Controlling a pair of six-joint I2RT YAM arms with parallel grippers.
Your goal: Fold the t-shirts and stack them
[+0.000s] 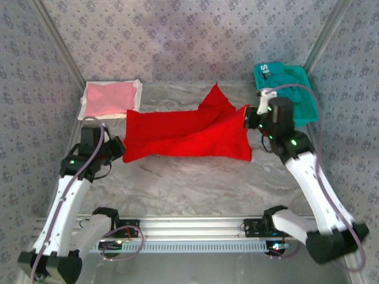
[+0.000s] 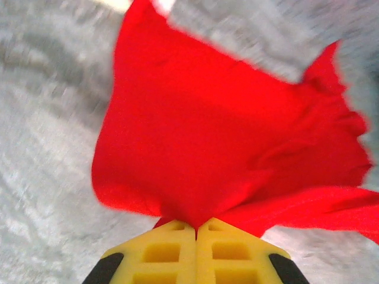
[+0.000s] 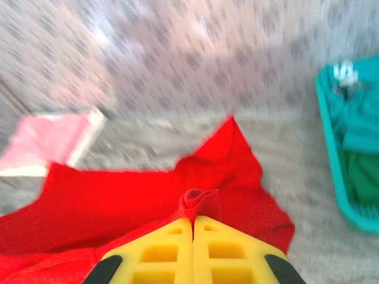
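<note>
Red shirt (image 1: 186, 133) is held stretched between the two pincers over the marbled surface (image 1: 195, 183). Its left edge is clamped in the closed left pincer (image 2: 196, 228). Its right edge is pinched in the closed right pincer (image 3: 193, 222), with a small fold bunched just ahead of the yellow fingers (image 3: 231, 248). A pink shirt (image 1: 109, 99) is seen beyond the left pincer, on a white sheet (image 1: 138, 97). A basket (image 3: 329, 139) holding a teal shirt (image 3: 361, 127) and a green shirt (image 3: 362, 180) is set just right of the right pincer.
</note>
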